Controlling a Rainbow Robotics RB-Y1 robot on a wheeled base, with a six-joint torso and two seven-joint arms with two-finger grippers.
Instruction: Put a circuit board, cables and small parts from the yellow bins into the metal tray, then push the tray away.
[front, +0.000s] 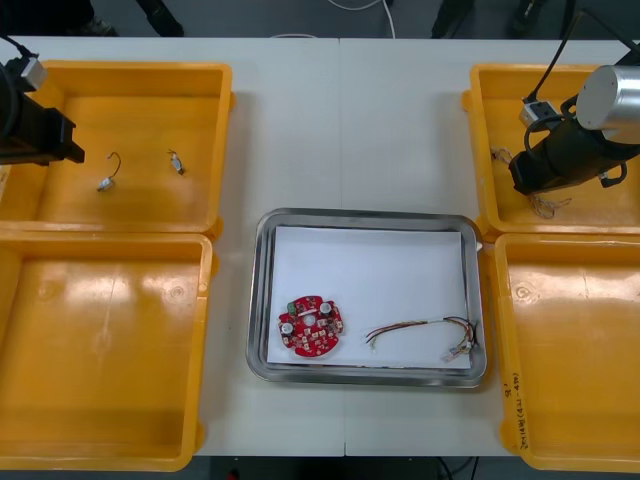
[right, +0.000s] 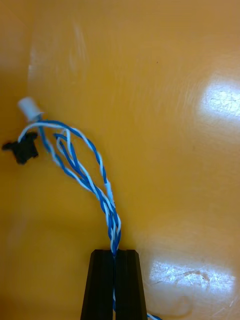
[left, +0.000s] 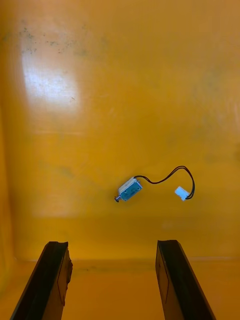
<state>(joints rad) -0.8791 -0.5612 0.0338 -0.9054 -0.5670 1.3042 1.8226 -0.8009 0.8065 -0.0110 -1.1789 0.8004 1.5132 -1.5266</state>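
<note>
My right gripper (right: 115, 253) is shut on a twisted blue and white cable (right: 82, 170), whose white and black end plugs hang over the floor of the far right yellow bin (front: 482, 150). My left gripper (left: 111, 248) is open above the far left yellow bin (front: 130, 76). A small metal part (left: 129, 189) with a black wire and white plug lies on the bin floor beyond the fingers. The metal tray (front: 262, 300), white inside, holds a round red circuit board (front: 310, 327) and a red and yellow cable (front: 420, 333).
A second small metal part (front: 176, 161) lies in the far left bin near the first (front: 105, 182). Thin wires (front: 548, 206) rest in the far right bin under the right arm. The near left bin (front: 100, 350) and near right bin (front: 570, 350) flank the tray.
</note>
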